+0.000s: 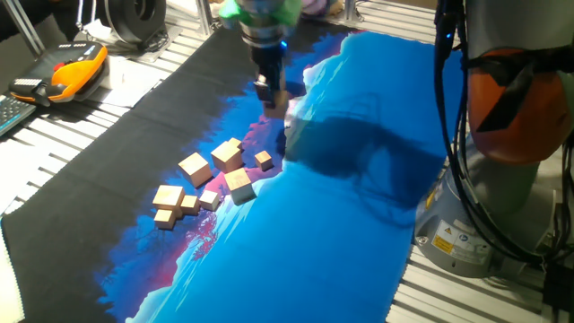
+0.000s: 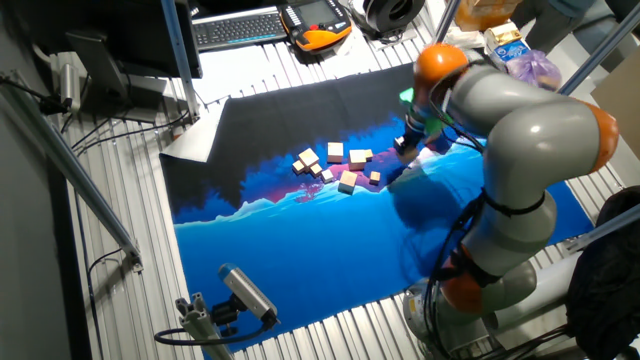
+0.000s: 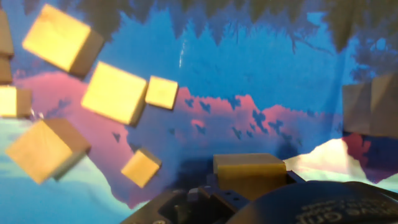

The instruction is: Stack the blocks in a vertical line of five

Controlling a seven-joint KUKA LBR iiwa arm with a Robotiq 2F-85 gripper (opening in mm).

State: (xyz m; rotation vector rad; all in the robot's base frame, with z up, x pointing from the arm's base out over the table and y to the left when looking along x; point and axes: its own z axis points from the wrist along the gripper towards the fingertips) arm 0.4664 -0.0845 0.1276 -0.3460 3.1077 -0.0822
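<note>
Held block [image 3: 249, 169] sits clamped between the gripper's [image 1: 272, 94] closed jaws, lifted clear of the loose blocks [image 1: 208, 184], seemingly to begin a stack on open mat [image 1: 359, 206].

Loose blocks [image 1: 206, 184] crowd the mat's [image 1: 359, 224] dark-blue boundary; the blue stretch beside them lies open; the arm [image 2: 520, 150] overhangs it.

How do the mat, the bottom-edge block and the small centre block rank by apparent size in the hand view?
1. mat
2. bottom-edge block, though nearness to the camera enlarges it
3. small centre block
</note>
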